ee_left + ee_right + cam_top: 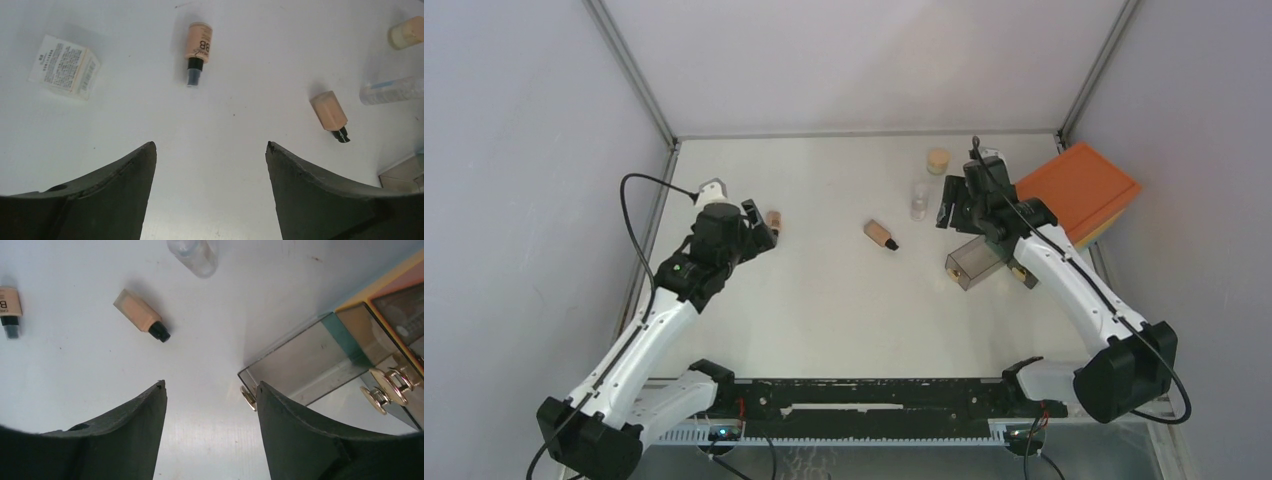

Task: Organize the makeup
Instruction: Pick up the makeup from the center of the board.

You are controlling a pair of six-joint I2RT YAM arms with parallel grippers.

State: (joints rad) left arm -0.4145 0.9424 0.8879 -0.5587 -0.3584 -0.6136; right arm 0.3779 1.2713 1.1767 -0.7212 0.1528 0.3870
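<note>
You see a peach bottle lying mid-frame in the top view, black cap toward lower right; a BB tube lies left of it; a clear bottle and tan jar sit upper right; a printed white box lies upper left in the left wrist view.

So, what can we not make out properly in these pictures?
- Open drawer: contents unclear; the right arm crosses it in the top view, tinted walls in the right wrist view.
- White box, left wrist view: print too small to read.
- Clear bottle, right wrist view: cut off by the top edge.
</note>
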